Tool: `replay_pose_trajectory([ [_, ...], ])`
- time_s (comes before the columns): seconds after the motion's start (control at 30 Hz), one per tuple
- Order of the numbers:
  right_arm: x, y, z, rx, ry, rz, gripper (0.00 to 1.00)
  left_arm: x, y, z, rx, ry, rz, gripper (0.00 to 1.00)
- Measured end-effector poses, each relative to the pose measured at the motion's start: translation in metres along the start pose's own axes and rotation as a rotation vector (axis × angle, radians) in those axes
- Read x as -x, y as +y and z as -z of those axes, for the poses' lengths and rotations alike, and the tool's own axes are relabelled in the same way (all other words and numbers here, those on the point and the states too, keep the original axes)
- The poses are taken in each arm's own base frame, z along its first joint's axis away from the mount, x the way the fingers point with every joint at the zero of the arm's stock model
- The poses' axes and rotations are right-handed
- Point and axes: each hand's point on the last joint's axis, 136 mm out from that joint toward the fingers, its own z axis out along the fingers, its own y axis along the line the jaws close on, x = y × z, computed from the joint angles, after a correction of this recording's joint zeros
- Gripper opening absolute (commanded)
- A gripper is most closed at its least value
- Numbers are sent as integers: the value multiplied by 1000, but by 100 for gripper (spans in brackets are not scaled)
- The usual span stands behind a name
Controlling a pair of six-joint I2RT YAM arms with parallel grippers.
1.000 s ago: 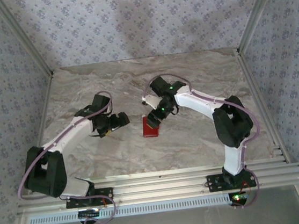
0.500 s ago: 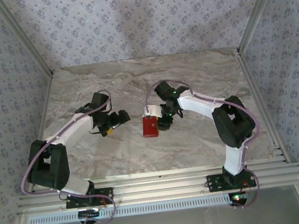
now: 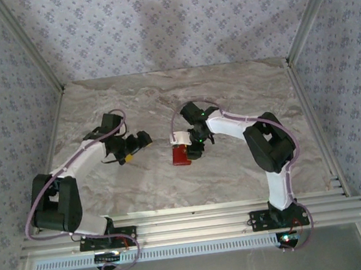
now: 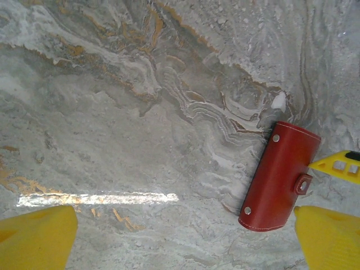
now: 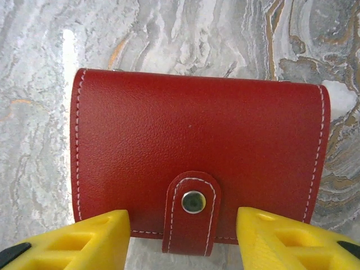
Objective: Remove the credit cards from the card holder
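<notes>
The card holder [image 3: 180, 156] lies closed on the marble table, a small red wallet with white stitching. Its tab [image 5: 193, 214] is fastened by a metal snap [image 5: 193, 202]. The credit cards are hidden inside it. My right gripper [image 5: 191, 243] is open, and its yellow fingers [image 5: 95, 242] stand on either side of the tab at the wallet's edge. From above, the right gripper [image 3: 195, 146] sits right against the wallet. My left gripper [image 4: 183, 242] is open with nothing in it, and the card holder [image 4: 278, 177] lies ahead to its right. The left gripper [image 3: 142, 140] hovers a short way left of the wallet.
The marble tabletop [image 3: 228, 97] is bare around the wallet. Aluminium frame posts [image 3: 302, 30] and patterned walls bound the table at the back and sides. A metal rail [image 3: 197, 221] runs along the near edge by the arm bases.
My right gripper has turned and come down until it sits at the wallet's tab edge. The left gripper has drawn back slightly. The wallet has hardly moved.
</notes>
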Motion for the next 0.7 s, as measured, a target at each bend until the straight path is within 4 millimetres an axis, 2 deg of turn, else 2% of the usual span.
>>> replay_pose_trajectory([
  [0.2,4,-5,-4,-25,-2,17,47,1,-2,0,-11,-7,-18,99],
  [0.43,9,-10,-7,-38,-11,29,33,1,-4,0,-16,-8,-35,97],
  [0.57,12,-9,-7,-40,-14,32,30,-7,-11,-4,-23,9,-63,88],
  [0.7,16,-10,-9,-51,-29,34,26,-17,-23,-19,-22,60,-86,71],
])
